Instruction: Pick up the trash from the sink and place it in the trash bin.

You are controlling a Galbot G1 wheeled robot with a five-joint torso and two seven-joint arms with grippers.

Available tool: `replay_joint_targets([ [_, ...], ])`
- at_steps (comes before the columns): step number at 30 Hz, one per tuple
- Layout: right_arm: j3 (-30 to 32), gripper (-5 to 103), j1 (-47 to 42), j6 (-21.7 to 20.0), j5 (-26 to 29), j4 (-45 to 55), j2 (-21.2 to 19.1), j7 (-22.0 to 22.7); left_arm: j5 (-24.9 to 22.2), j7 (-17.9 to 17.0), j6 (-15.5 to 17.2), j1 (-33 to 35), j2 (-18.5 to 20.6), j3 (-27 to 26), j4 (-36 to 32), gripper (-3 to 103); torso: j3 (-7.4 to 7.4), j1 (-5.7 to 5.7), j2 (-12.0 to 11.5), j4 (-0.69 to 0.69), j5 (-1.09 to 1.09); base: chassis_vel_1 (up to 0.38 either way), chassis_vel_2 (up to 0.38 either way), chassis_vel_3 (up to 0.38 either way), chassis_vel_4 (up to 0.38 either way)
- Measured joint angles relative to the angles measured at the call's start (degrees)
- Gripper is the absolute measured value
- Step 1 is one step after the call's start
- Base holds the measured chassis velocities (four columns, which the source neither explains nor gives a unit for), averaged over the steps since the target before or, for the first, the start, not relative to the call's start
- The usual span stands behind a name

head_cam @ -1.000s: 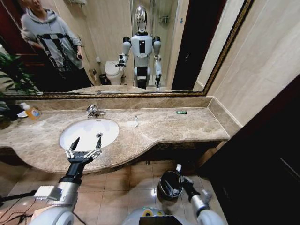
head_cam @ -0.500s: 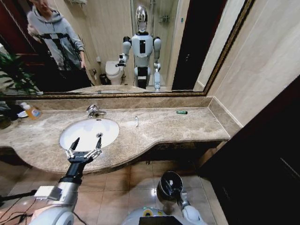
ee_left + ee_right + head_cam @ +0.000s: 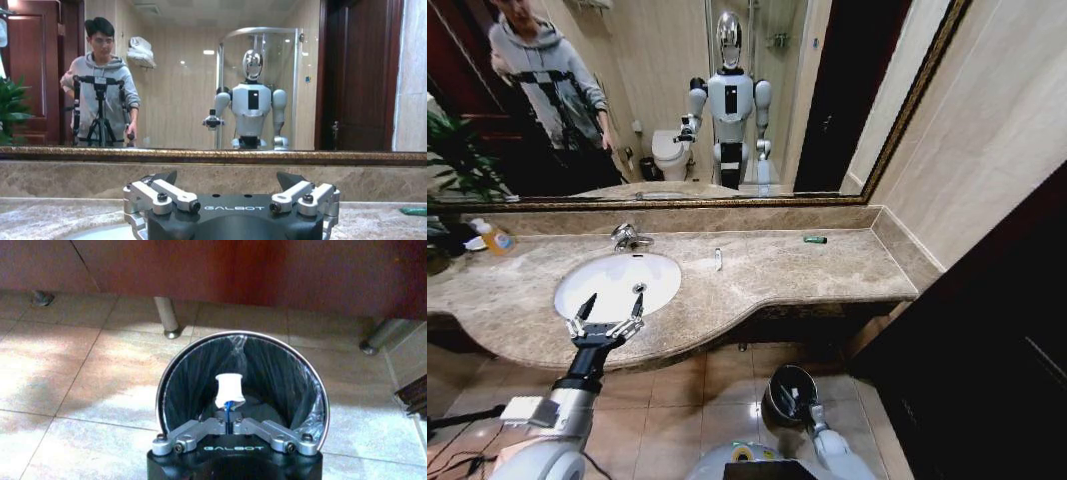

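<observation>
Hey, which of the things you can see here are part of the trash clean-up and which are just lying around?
Part of the job:
sink
trash bin
white tube, pinched in the right gripper over the bin
white stick and green tube on the countertop
left gripper, open over the sink's near edge

Just lying about:
orange-yellow bottle
tap
plant

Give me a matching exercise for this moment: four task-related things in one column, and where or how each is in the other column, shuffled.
Things:
1. left gripper
2. right gripper
3. small green tube
4. thin white stick

Places or states:
A. lying on the countertop near the back right corner
B. shut on a small white tube over the trash bin
C. open, over the front edge of the sink
D. lying on the countertop just right of the sink

Pairs: 1-C, 2-B, 3-A, 4-D
</observation>
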Motion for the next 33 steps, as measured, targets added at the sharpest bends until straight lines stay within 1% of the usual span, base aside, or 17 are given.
replay_joint_targets([
  [5,0.0,9,0.13,0.36,0.06,-0.07,0.25,1.03,0.0,0.0,0.0,0.0,0.0,0.0,0.0,100,0.0,0.0,0.0,0.0,0.0,0.0,0.0,0.0,0.0],
  [6,0.0,19,0.11,0.42,0.33,-0.02,0.25,1.05,0.0,0.0,0.0,0.0,0.0,0.0,0.0,100,0.0,0.0,0.0,0.0,0.01,0.0,0.0,0.0,0.0],
  [8,0.0,19,0.08,0.44,0.72,0.09,0.24,1.11,0.0,0.0,0.0,0.0,0.0,0.0,0.0,100,0.0,0.0,0.0,0.0,0.01,0.0,0.0,0.0,0.0],
  [9,0.01,30,0.02,0.47,1.38,0.41,0.17,1.47,0.0,0.0,0.0,0.0,-0.01,0.0,0.0,100,0.0,0.0,0.0,0.0,0.01,0.0,0.0,0.0,0.0],
  [11,0.02,30,-0.13,0.44,1.56,0.78,0.08,1.85,0.0,0.0,0.0,0.0,0.0,0.0,0.0,100,0.0,0.0,0.0,0.0,0.01,0.0,0.0,0.0,0.0],
  [12,0.04,40,-0.61,0.05,1.84,1.76,-0.11,2.53,0.0,0.0,0.0,0.0,0.0,0.0,0.0,100,0.0,0.0,0.0,0.01,0.01,0.0,0.0,0.0,0.0],
  [14,0.07,40,-1.43,-0.66,2.55,3.3,-0.33,3.27,0.0,0.0,0.0,0.0,0.0,0.0,0.0,100,0.0,0.0,0.0,0.01,0.01,0.0,0.0,0.0,0.0],
  [15,0.06,51,-2.55,-1.44,4.16,5.49,-0.6,4.24,0.0,0.0,0.0,0.0,0.0,0.0,0.0,100,0.0,0.0,0.0,0.0,0.02,0.0,0.0,0.0,0.0],
  [18,0.52,51,-5.8,-2.81,9.47,12.17,-0.86,6.67,0.0,0.0,0.0,0.0,0.0,0.0,0.0,100,0.0,0.0,0.0,0.01,0.01,0.0,0.0,0.0,0.0],
  [19,1.18,62,-8.28,-3.25,12.64,17.35,-0.82,8.21,0.0,0.0,0.0,0.0,0.0,0.0,0.0,100,0.0,0.0,0.0,0.01,0.02,0.0,0.0,0.0,0.0],
  [22,2.18,62,-13.71,-3.8,17.13,27.91,-1.33,10.45,0.0,0.0,0.0,0.0,0.0,0.0,0.0,100,0.0,0.0,0.0,0.0,0.02,0.0,0.0,0.0,0.0],
  [23,2.34,80,-15.38,-4.04,18.02,30.99,-1.68,10.88,0.0,0.0,0.0,0.0,0.0,0.0,0.0,100,0.0,0.0,0.0,0.0,0.01,0.0,0.0,0.0,0.0],
  [24,2.82,85,-18.68,-4.22,19.24,36.82,-2.09,11.67,0.0,0.0,0.0,0.0,0.0,0.0,0.0,100,0.0,0.0,0.01,0.0,0.0,0.0,0.0,0.0,0.0],
  [26,3.58,85,-21.13,-3.9,19.86,41.17,-1.89,12.73,0.0,0.0,0.0,0.0,0.0,0.0,0.0,100,0.0,0.0,0.0,0.0,0.03,0.0,0.0,0.0,0.0],
  [27,4.76,95,-23.49,-3.09,20.15,45.67,-1.2,14.25,0.0,0.01,0.0,0.0,0.0,0.01,0.0,100,-0.01,0.0,0.0,0.0,0.02,0.0,0.0,0.0,0.0],
  [30,6.63,100,-27.94,-1.22,19.66,52.94,-0.1,17.14,0.0,-0.01,0.0,0.0,0.0,0.0,0.0,100,0.0,0.0,0.01,0.0,0.01,0.0,0.0,0.0,0.0],
  [33,9.76,100,-32.93,1.59,14.42,61.14,1.48,19.16,0.0,-0.01,0.0,0.0,0.0,-0.01,0.0,100,0.0,0.0,0.01,-0.01,0.02,0.0,0.0,0.0,0.0],
])
